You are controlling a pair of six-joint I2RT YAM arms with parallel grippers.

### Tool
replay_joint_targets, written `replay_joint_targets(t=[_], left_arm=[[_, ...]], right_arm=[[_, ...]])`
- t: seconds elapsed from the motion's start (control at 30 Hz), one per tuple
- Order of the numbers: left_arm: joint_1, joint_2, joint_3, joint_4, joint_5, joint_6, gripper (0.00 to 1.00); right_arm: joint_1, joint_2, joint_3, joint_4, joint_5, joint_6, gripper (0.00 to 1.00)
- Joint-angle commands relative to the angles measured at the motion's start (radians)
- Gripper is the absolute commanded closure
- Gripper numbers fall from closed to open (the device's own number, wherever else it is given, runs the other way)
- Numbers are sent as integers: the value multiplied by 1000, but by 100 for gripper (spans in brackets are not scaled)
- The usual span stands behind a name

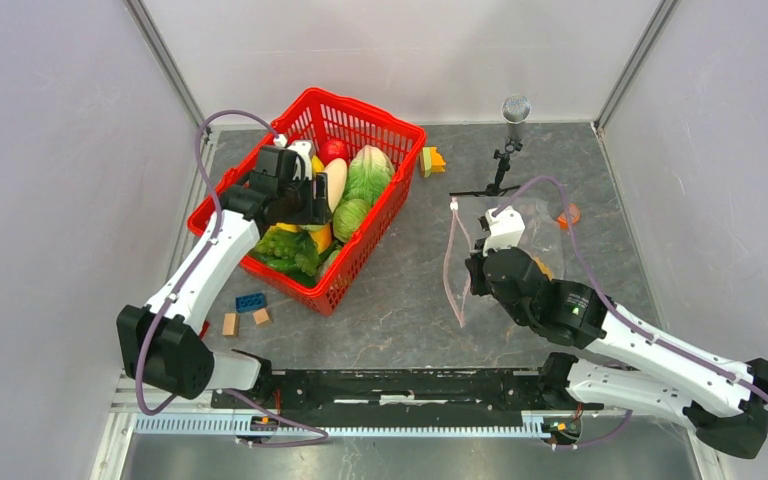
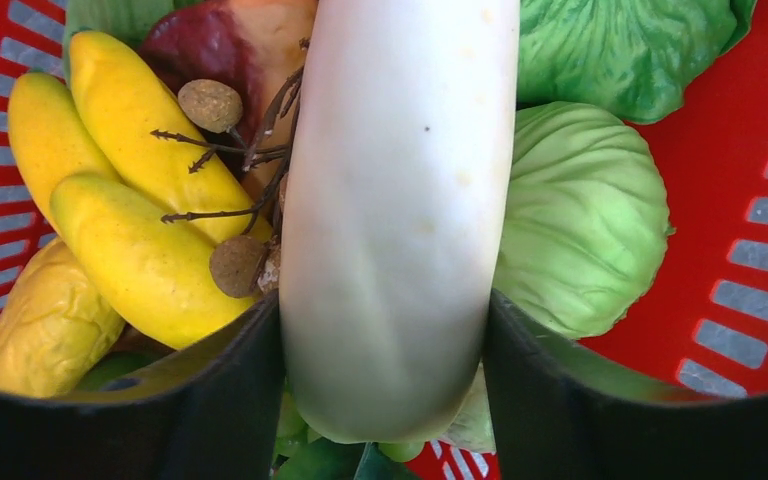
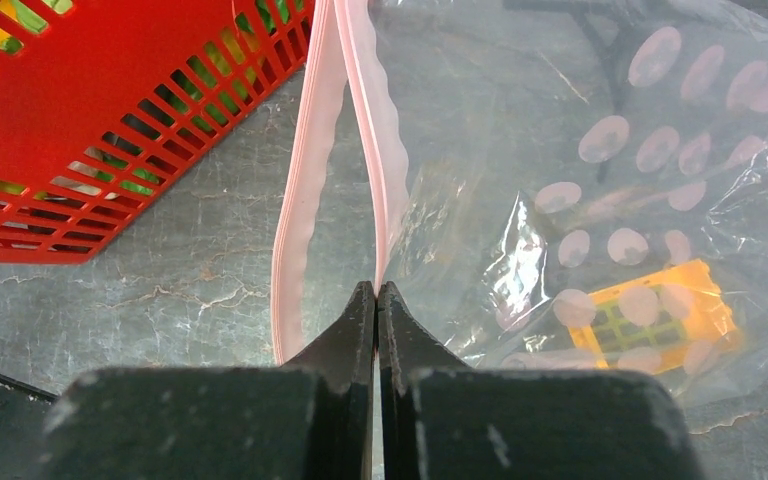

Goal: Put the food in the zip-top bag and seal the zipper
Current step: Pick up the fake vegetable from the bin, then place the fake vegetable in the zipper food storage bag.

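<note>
Left pincer (image 2: 383, 325): I see fingers pressed on both flanks of long white vegetable (image 2: 400, 170), gripping it in red basket (image 1: 356, 266) between bananas (image 2: 130, 230) and lettuce (image 2: 580, 220). Right pincer (image 3: 376, 296) pinched shut on pink zipper (image 3: 388, 150); zip-top bag (image 3: 580, 120) on worktop (image 3: 190, 290) right of basket, mouth gaping.

- The top external view looks steeply down from above and behind the arm bases, far enough off to take in the whole tabletop (image 1: 410, 300).
- The left wrist view faces past its tool (image 2: 380, 305) into the red basket (image 2: 760, 150), very near the long white vegetable (image 2: 400, 180).
- The right wrist view looks low over its tool (image 3: 376, 290), close on the zip-top bag (image 3: 560, 150).
- All three views share the basket.
</note>
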Motion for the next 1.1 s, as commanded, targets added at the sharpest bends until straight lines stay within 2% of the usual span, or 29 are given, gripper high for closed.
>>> replay_joint_targets(t=[0.0, 0.13, 0.4, 0.53, 0.63, 0.67, 0.9, 1.07], left_arm=[[6, -12, 38, -17, 48, 37, 40], [6, -93, 41, 1, 84, 37, 58], [7, -293, 90, 4, 142, 23, 65], [5, -341, 104, 4, 374, -4, 69], [-6, -363, 89, 49, 616, -60, 71], [-21, -374, 76, 65, 641, -74, 72], [-128, -454, -4, 180, 670, -167, 71], [-284, -433, -36, 200, 626, -184, 71]], right_arm=[[1, -19, -8, 36, 5, -10, 100], [1, -24, -11, 39, 5, -9, 100], [2, -42, -36, 62, 20, 18, 100], [1, -55, -54, 83, 20, 35, 100], [1, -66, -67, 101, 32, 48, 100], [1, -72, -72, 107, 34, 53, 100], [2, -84, -81, 147, 35, 66, 100], [1, -92, -84, 149, 45, 75, 100]])
